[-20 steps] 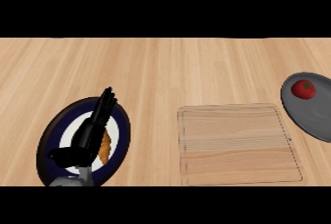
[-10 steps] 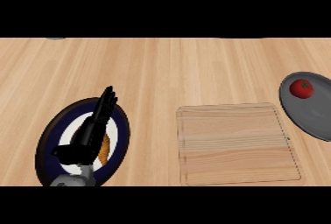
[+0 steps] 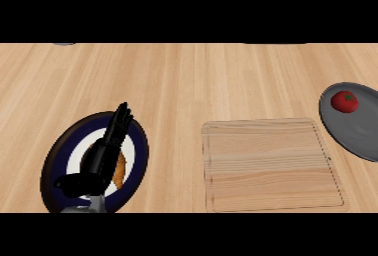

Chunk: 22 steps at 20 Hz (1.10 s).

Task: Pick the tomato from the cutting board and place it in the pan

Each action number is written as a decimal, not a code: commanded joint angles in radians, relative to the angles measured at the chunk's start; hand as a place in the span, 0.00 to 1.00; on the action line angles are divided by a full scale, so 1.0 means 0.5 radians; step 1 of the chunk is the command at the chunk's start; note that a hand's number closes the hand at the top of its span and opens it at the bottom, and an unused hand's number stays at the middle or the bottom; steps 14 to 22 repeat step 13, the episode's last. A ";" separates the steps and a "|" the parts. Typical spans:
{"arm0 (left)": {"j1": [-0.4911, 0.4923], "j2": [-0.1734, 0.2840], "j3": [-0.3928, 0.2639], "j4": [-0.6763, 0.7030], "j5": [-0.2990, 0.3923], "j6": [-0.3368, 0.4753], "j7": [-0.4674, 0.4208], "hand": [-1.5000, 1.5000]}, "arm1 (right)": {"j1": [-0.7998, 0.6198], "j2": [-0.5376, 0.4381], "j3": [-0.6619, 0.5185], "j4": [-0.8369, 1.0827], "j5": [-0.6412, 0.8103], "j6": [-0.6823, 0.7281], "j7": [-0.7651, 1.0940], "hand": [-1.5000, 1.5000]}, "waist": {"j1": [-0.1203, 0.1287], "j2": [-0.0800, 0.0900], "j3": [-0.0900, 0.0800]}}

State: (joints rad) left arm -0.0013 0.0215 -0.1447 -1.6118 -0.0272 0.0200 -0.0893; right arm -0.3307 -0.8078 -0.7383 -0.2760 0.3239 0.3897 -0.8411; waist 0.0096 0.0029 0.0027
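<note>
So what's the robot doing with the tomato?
Nothing right now. The red tomato already sits in the grey pan at the right edge, and the wooden cutting board has nothing on it. Only the robot's left hand shows, resting with straight fingers over a dark blue and white plate at the left, where something orange peeks out beside the hand. The right hand is not in view.

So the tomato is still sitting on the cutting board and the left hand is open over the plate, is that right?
Not quite. The head view shows the tomato already in the grey pan at the right edge, while the cutting board has nothing on it. The rest holds: the left hand is open over the plate.
</note>
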 commanded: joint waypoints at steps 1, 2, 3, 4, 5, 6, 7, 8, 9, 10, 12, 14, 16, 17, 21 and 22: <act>-0.046 0.059 0.078 0.044 0.035 -0.053 -0.021 0.50 | 0.023 0.009 0.062 -0.021 -0.013 0.124 -0.186 0.00 | -0.004 0.000 -0.002; -0.004 0.014 0.040 0.105 0.011 -0.030 -0.078 0.50 | 0.123 -0.017 0.050 -0.002 -0.030 0.139 -0.266 0.00 | -0.009 0.001 -0.001; 0.009 0.069 0.089 0.043 0.067 -0.082 -0.054 0.50 | 0.104 -0.038 0.064 0.010 -0.016 0.151 -0.285 0.00 | 0.001 0.002 0.001; -0.062 0.051 0.084 0.025 0.032 -0.036 0.029 0.50 | 0.107 -0.081 0.057 -0.072 -0.082 0.240 -0.147 0.00 | -0.020 -0.006 -0.004; 0.011 -0.035 -0.016 0.075 -0.016 -0.008 -0.065 0.50 | 0.097 -0.039 0.081 -0.007 -0.051 0.166 -0.216 0.00 | -0.006 0.000 -0.001; -0.015 -0.022 0.004 0.134 -0.042 0.004 -0.114 0.50 | 0.091 -0.118 0.081 0.001 -0.054 0.232 -0.215 0.00 | -0.006 0.002 0.000; -0.203 -0.040 0.067 0.164 0.035 0.032 0.040 0.50 | 0.073 -0.026 0.116 -0.061 -0.057 0.131 -0.170 0.00 | -0.017 -0.001 -0.003; -0.070 0.052 0.052 0.039 0.003 -0.047 0.014 0.50 | 0.033 0.010 0.114 -0.036 -0.067 0.051 -0.171 0.00 | 0.000 -0.001 -0.001; -0.019 -0.005 0.054 0.108 0.033 -0.027 -0.050 0.50 | 0.142 -0.037 0.094 -0.044 -0.092 0.120 -0.293 0.00 | -0.010 -0.001 -0.001; -0.168 -0.041 -0.034 0.220 -0.017 0.081 -0.035 0.50 | 0.018 -0.035 0.125 -0.040 -0.077 0.014 -0.166 0.00 | -0.008 0.002 -0.001; 0.012 -0.018 -0.009 0.030 -0.022 0.018 -0.039 0.50 | 0.198 -0.035 0.141 -0.094 -0.095 0.023 -0.312 0.00 | -0.012 -0.005 -0.003; -0.029 -0.014 -0.006 0.067 -0.035 0.017 -0.036 0.50 | 0.148 -0.059 0.155 -0.055 -0.064 -0.070 -0.336 0.00 | -0.003 0.000 -0.001; -0.029 -0.014 -0.006 0.067 -0.035 0.017 -0.036 0.50 | 0.148 -0.059 0.155 -0.055 -0.064 -0.070 -0.336 0.00 | -0.003 0.000 -0.001; -0.029 -0.014 -0.006 0.067 -0.035 0.017 -0.036 0.50 | 0.148 -0.059 0.155 -0.055 -0.064 -0.070 -0.336 0.00 | -0.003 0.000 -0.001; -0.029 -0.014 -0.006 0.067 -0.035 0.017 -0.036 0.50 | 0.148 -0.059 0.155 -0.055 -0.064 -0.070 -0.336 0.00 | -0.003 0.000 -0.001; -0.029 -0.014 -0.006 0.067 -0.035 0.017 -0.036 0.50 | 0.148 -0.059 0.155 -0.055 -0.064 -0.070 -0.336 0.00 | -0.003 0.000 -0.001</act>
